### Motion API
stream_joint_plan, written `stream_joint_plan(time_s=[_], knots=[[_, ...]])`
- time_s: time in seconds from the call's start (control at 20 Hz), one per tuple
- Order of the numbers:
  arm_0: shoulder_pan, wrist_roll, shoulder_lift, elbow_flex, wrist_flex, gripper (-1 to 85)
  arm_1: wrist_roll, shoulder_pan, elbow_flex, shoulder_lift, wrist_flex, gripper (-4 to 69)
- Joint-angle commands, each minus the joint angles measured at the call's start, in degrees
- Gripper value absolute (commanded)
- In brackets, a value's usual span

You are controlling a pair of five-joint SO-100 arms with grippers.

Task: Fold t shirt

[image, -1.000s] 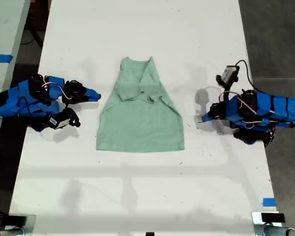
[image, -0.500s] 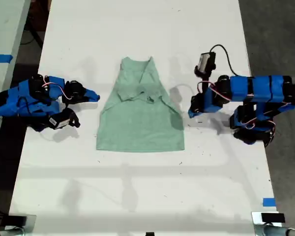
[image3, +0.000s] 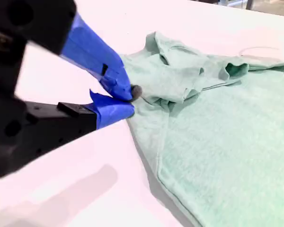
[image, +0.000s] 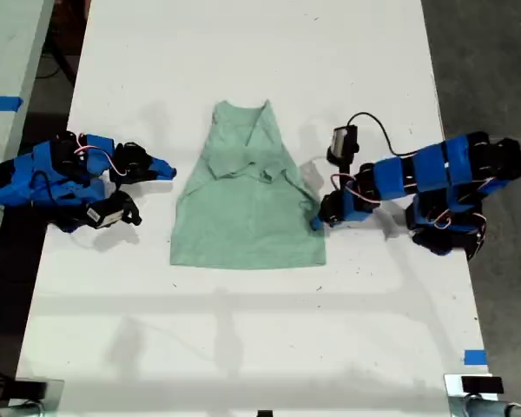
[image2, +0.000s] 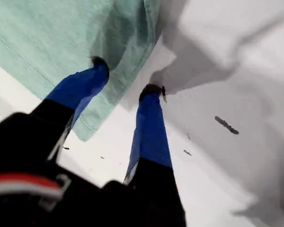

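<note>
T shirt (image: 247,204) lies flat in the middle of the white table (image: 243,347), between my two arms. Both sleeves look tucked in over its chest, so I think the first folds are done. The bottom half is not folded up yet, so about half the job seems left.

My first gripper (image2: 125,78) is at the shirt's edge on the exterior view's right. Its jaws are spread apart, one tip over the cloth and one over the table, gripping nothing yet.

My second gripper (image3: 125,100) rests by the shirt's edge on the exterior view's left. Its jaws are pressed together, with no cloth in them that I can see.

What lies under the tucked sleeves is hidden. The first wrist view is clear, and shows one tip over the cloth and the other over the bare table.
</note>
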Motion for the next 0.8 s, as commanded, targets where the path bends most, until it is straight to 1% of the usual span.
stream_joint_plan(time_s=[0.0, 0.05, 0.1, 0.15, 0.25, 0.45, 0.6, 0.75], knots=[[0.4, 0.2, -0.1, 2.4, 0.1, -0.2, -0.9, -0.3, -0.8, -3.2, -4.7, 16.8], [0.4, 0.2, -0.1, 2.4, 0.1, -0.2, -1.5, -0.3, -1.4, -4.6, -5.2, 12.7], [0.4, 0.2, -0.1, 2.4, 0.1, -0.2, -1.3, -0.1, -1.6, -5.1, -5.3, 0.8], [0.4, 0.2, -0.1, 2.4, 0.1, -0.2, -1.2, -0.1, -1.6, -5.2, -5.1, 0.3], [0.4, 0.2, -0.1, 2.4, 0.1, -0.2, -0.8, 0.0, -2.2, -4.0, -2.4, 0.3], [0.4, 0.2, -0.1, 2.4, 0.1, -0.2, 1.0, 0.6, -2.5, 4.5, 6.0, 0.3], [0.4, 0.2, -0.1, 2.4, 0.1, -0.2, -0.9, 0.6, -5.5, 10.1, 6.9, 0.3], [0.3, 0.2, -0.1, 2.4, 0.1, -0.2, -3.2, -1.8, -17.5, 5.0, 6.9, 0.3]])
